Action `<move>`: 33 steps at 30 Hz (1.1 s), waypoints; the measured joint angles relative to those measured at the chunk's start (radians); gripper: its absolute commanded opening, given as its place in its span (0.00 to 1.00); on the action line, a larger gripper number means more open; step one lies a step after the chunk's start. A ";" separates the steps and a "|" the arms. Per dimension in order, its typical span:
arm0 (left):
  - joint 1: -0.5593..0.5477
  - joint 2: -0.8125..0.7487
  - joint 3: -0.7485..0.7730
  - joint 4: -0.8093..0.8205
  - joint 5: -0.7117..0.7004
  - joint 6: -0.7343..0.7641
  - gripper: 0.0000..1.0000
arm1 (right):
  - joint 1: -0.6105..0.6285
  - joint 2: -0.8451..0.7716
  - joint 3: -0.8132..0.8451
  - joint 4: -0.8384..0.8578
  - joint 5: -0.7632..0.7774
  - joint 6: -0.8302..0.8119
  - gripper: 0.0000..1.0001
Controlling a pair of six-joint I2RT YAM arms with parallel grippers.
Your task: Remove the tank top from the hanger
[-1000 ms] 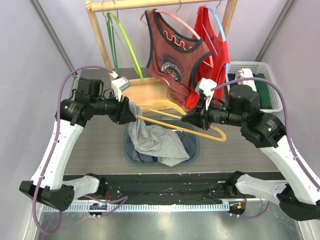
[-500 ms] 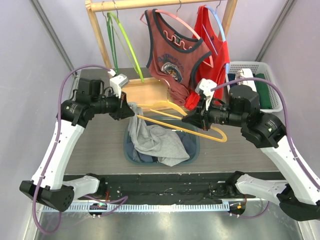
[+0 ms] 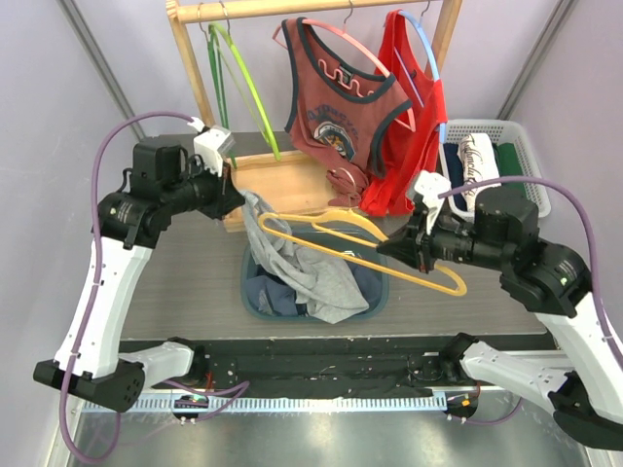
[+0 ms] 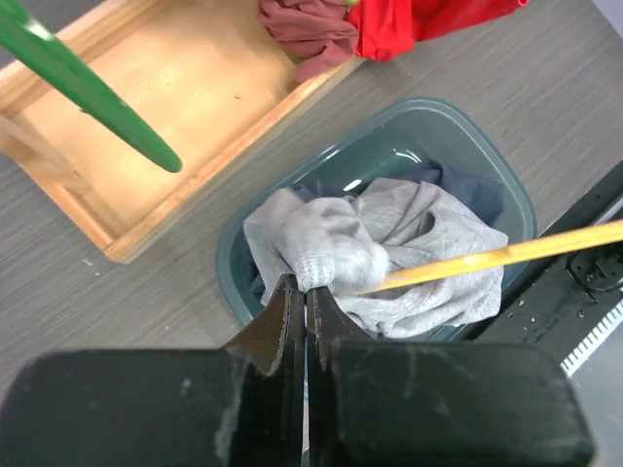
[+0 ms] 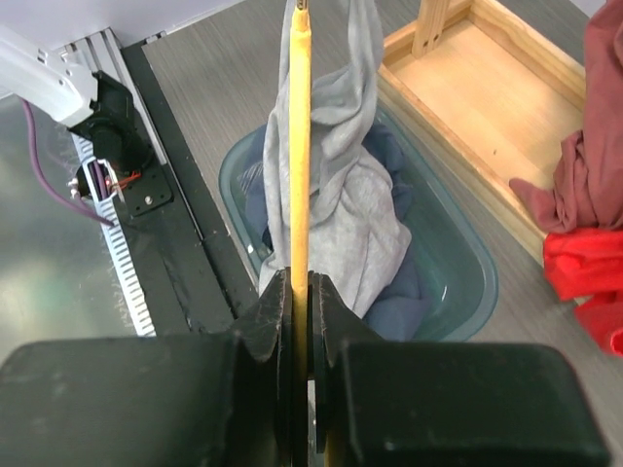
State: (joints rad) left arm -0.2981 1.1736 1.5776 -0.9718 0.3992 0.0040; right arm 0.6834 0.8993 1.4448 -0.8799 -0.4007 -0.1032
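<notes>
A grey tank top point(image 3: 292, 261) hangs half out of a teal bin, free of the left end of a yellow hanger point(image 3: 352, 222). My left gripper point(image 3: 237, 195) is shut on a bunched fold of the tank top point(image 4: 331, 243) and holds it up above the bin, next to the hanger's bar point(image 4: 506, 255). My right gripper point(image 3: 387, 249) is shut on the hanger's bar point(image 5: 300, 146) and holds it level over the bin. The grey cloth point(image 5: 350, 195) drapes behind the hanger's far end in the right wrist view.
The teal bin point(image 3: 383, 287) holds dark blue clothes under the tank top. Behind it stands a wooden rack with a tray base point(image 3: 287, 180), carrying a green hanger point(image 3: 238, 83), a maroon tank top point(image 3: 336, 97) and a red one point(image 3: 414, 107). A white basket point(image 3: 531, 156) sits at the right.
My left gripper has shut on the tank top and pulled it up and to the left. My right arm has drawn the hanger to the right and nearer, clear of the cloth.
</notes>
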 measured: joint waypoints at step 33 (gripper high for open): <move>-0.171 0.049 -0.209 -0.036 0.251 0.174 0.21 | 0.000 0.275 0.277 0.140 0.531 0.052 0.01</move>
State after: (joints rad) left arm -0.4694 1.2224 1.3689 -1.0080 0.6502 0.1780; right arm 0.6834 1.1744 1.7218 -0.7395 0.1307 -0.0509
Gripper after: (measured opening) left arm 0.040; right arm 0.099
